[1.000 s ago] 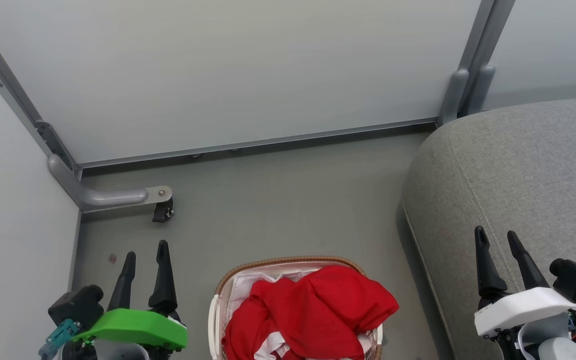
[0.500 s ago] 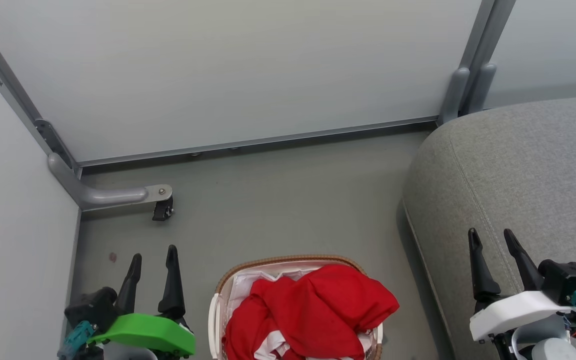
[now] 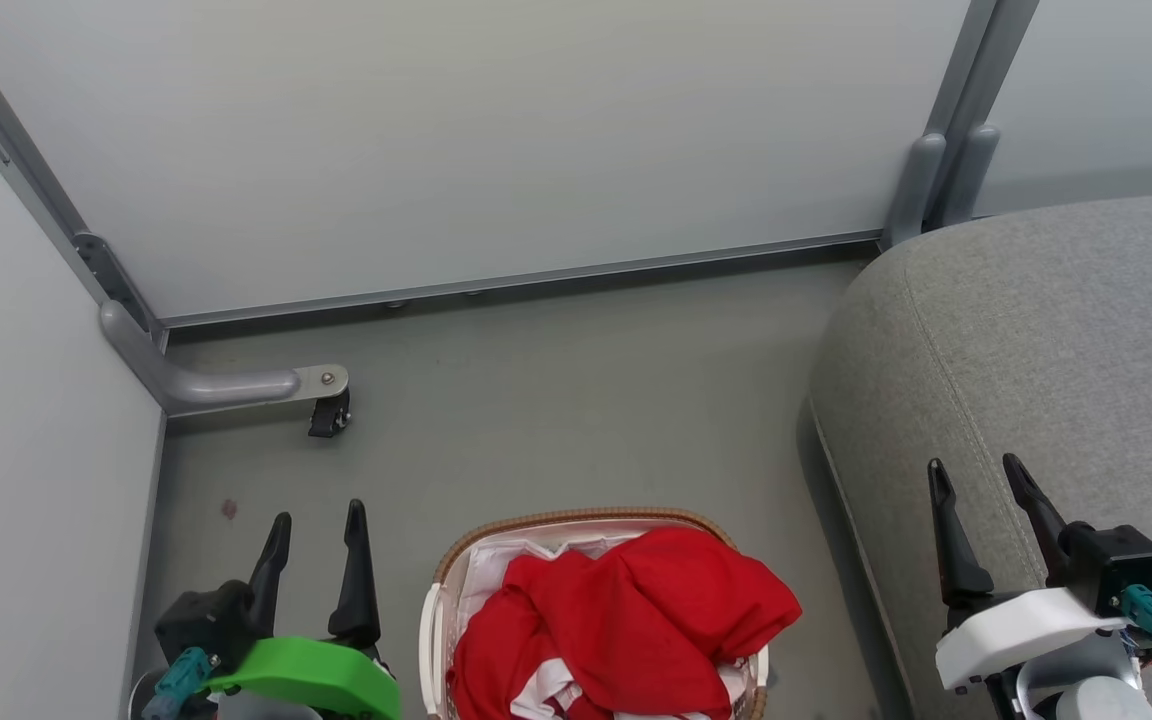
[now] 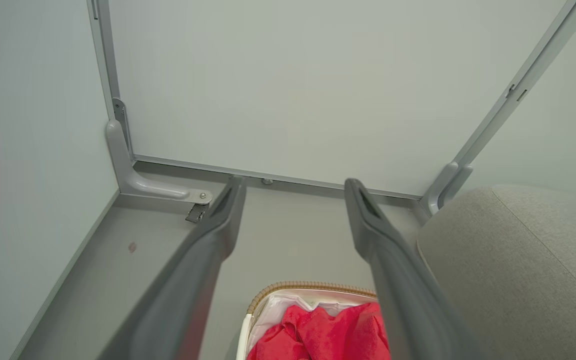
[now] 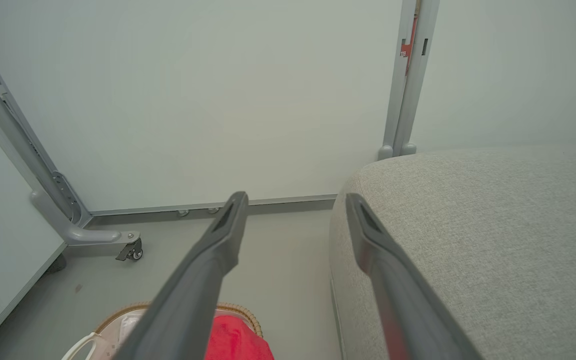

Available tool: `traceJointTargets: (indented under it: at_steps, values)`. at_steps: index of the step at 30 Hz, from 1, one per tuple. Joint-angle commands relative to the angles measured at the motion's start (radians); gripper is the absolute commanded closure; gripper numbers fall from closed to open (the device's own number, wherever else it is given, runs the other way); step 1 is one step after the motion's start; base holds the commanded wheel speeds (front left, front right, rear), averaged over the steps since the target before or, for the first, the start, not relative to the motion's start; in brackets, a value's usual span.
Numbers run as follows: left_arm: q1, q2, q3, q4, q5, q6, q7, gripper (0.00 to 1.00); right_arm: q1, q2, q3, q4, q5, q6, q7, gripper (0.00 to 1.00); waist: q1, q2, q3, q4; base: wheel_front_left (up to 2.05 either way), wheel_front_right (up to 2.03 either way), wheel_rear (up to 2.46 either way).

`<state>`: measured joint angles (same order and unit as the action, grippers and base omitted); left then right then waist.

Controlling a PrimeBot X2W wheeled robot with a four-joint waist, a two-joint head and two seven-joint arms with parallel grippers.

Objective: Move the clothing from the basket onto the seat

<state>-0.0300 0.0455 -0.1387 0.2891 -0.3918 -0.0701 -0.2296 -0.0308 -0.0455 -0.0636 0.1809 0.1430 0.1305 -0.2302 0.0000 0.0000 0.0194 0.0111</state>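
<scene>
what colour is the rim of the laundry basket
The woven rim is brown, on the oval white plastic basket; clearest in the head view.

Head camera: we look steeply down, basket (image 3: 576, 517) at the bottom edge, seat (image 3: 1056, 340) right. Wrist cameras: lower, shallower tilt, we face the partition wall (image 4: 288, 90); left beside the basket, right over the seat's edge. All three share basket, seat, wall, castor foot (image 3: 236, 385).
</scene>
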Motion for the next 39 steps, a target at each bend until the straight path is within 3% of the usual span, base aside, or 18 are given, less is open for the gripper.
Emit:
traceJointTargets:
  at_steps: [1, 18, 39]
  values:
    - [0.01, 0.007, -0.003, 0.001, 0.021, 0.005, -0.008, 0.0, 0.011, -0.006, 0.0, -0.002, -0.022, 0.0, -0.008, 0.0, 0.0, 0.0, 0.001, 0.001, 0.0, 0.0, 0.0]
    - [0.014, 0.008, -0.021, 0.031, 0.108, 0.007, -0.037, 0.0, 0.017, -0.008, 0.01, 0.0, -0.136, 0.0, -0.037, 0.0, 0.0, 0.0, 0.008, 0.001, 0.0, 0.0, 0.0]
    - [-0.006, 0.008, -0.025, 0.038, 0.105, -0.001, -0.037, 0.0, 0.001, -0.007, 0.006, -0.004, -0.131, 0.0, -0.037, 0.0, 0.0, 0.0, 0.034, -0.001, 0.0, 0.0, 0.0]
